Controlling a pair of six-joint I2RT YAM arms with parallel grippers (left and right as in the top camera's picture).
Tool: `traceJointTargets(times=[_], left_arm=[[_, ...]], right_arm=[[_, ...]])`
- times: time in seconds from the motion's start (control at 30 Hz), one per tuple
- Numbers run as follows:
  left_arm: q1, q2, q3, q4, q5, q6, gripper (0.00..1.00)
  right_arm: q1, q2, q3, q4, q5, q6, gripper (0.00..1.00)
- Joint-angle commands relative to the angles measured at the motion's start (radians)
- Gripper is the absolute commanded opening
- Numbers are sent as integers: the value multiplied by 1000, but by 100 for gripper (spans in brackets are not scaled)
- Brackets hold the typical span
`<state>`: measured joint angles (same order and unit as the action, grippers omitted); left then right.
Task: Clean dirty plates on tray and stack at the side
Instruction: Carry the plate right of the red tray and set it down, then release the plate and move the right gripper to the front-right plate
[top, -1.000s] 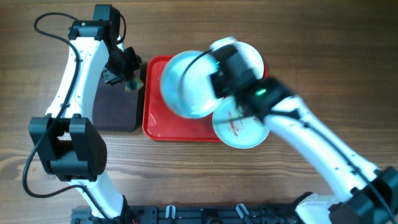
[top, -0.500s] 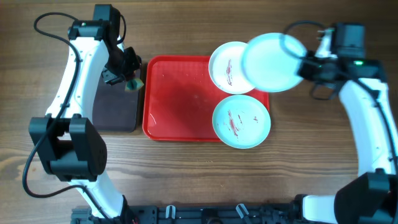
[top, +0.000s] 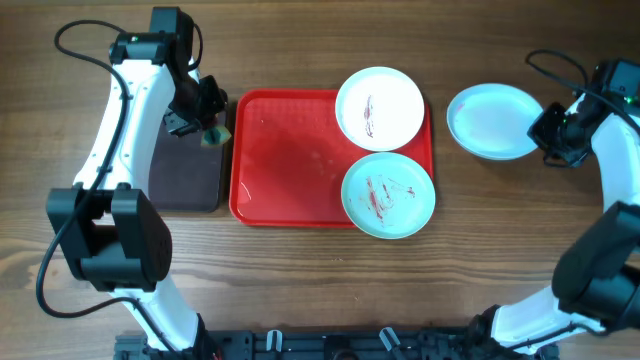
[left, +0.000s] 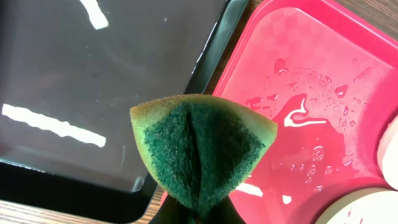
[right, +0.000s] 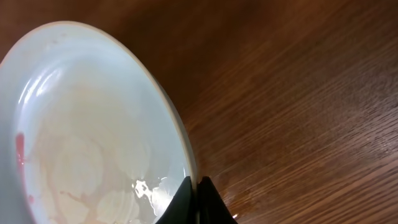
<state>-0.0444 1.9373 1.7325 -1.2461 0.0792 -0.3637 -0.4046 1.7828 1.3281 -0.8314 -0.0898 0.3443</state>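
A red tray (top: 290, 160) holds a white plate (top: 379, 108) at its back right and a mint-blue plate (top: 388, 194) at its front right, both with dark red smears. A second mint-blue plate (top: 493, 120) is to the right of the tray, just above or on the table. My right gripper (top: 549, 133) is shut on its right rim; the wrist view shows its wet inside (right: 93, 130) with the fingers (right: 196, 199) pinching the edge. My left gripper (top: 205, 128) is shut on a green sponge (left: 199, 146) over the tray's left edge (left: 298, 93).
A black tray (top: 187, 160) lies left of the red tray and shows in the left wrist view (left: 93, 74). The red tray's floor is wet. Bare wooden table lies to the right and in front.
My right arm swung the mint-blue plate from over the tray's middle out to the right and lowered it beside the tray. The left arm has not moved.
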Motion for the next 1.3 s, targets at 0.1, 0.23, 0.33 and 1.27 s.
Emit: traceJointTargets(times=[0.1, 0.23, 0.33, 1.27], left_arm=[[3, -19, -1, 0, 9, 9, 4], [3, -19, -1, 0, 9, 9, 4], [3, -19, -1, 0, 9, 9, 4], [-44, -19, -1, 8, 9, 9, 4]], right_arm=[[-12, 70, -14, -15, 8, 27, 4], [-12, 74, -14, -53, 54, 33, 4], [-12, 74, -14, -79, 71, 33, 4], [209, -118, -101, -217, -322, -261, 25]])
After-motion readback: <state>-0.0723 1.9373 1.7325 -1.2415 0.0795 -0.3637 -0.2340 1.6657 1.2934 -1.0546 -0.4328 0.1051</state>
